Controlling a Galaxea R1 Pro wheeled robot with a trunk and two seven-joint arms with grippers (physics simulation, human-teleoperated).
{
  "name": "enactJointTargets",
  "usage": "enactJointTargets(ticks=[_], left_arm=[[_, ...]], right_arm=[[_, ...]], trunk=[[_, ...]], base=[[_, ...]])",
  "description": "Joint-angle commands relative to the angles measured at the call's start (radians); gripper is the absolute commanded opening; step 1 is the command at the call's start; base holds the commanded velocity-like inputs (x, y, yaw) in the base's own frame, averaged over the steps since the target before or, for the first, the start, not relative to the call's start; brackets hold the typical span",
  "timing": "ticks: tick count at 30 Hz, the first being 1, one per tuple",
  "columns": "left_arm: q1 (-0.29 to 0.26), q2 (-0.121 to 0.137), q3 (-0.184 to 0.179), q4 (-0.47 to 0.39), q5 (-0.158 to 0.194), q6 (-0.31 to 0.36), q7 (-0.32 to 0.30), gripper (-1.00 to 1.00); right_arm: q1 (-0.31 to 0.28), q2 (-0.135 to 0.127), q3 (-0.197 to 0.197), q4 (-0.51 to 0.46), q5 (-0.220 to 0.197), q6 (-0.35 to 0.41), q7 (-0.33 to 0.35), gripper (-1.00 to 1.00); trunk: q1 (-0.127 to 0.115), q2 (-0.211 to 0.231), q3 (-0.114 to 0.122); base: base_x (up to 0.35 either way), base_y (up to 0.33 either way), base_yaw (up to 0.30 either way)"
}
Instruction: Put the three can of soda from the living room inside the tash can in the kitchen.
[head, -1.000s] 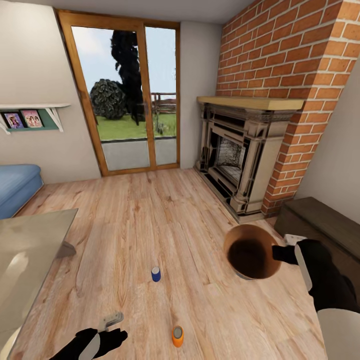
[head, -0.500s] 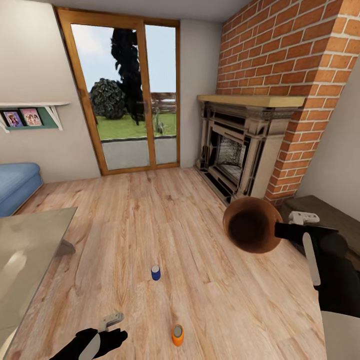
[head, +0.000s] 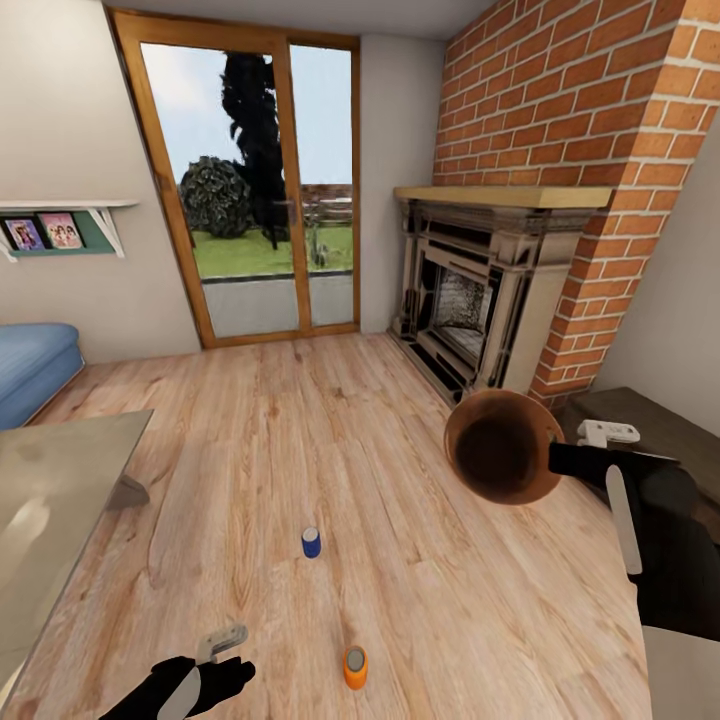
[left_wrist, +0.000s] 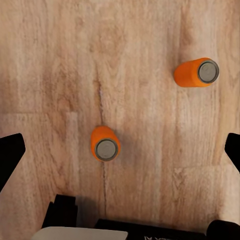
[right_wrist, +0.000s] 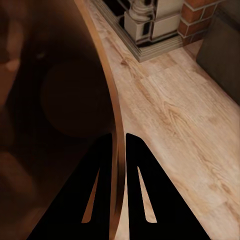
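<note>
A dark blue can of soda (head: 311, 542) stands upright on the wood floor in the head view, and an orange can (head: 355, 667) stands nearer me. In the left wrist view there are two orange cans (left_wrist: 105, 144) (left_wrist: 197, 73) on the planks below my left gripper (left_wrist: 120, 150), which hangs open above them with nothing held. It is low at the left in the head view (head: 222, 648). My right gripper (head: 560, 460) is shut on the rim of the tash can (head: 500, 445), held off the floor and tilted, its brown inside facing me. The rim sits between the fingers (right_wrist: 102, 165).
A glass-topped table (head: 50, 500) stands at my left, with a blue sofa (head: 30, 365) behind it. The brick fireplace (head: 470, 300) and a dark low chest (head: 650, 430) are at the right. Wood-framed glass doors (head: 260, 190) are straight ahead across open floor.
The right gripper has lifted the tash can off the floor and tilted its mouth towards me; in the last half second it barely moved. The left gripper and the cans have stayed put.
</note>
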Motion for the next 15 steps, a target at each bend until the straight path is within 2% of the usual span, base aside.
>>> enactJointTargets(ticks=[1,7,15], left_arm=[[0.0,0.0,0.0,0.0,0.0,0.0,0.0,1.0],[0.0,0.0,0.0,0.0,0.0,0.0,0.0,1.0],[0.0,0.0,0.0,0.0,0.0,0.0,0.0,1.0]], right_arm=[[-0.001,0.0,0.0,-0.001,-0.012,0.0,0.006,-1.0],[0.0,-0.001,0.0,-0.001,-0.042,0.0,0.006,-1.0],[0.0,-0.002,0.0,0.0,-0.053,0.0,0.006,-1.0]], trunk=[[0.004,-0.007,-0.003],[0.027,-0.049,-0.022],[0.058,-0.105,-0.047]], base=[[0.0,0.0,0.0],[0.0,0.0,0.0],[0.0,0.0,0.0]])
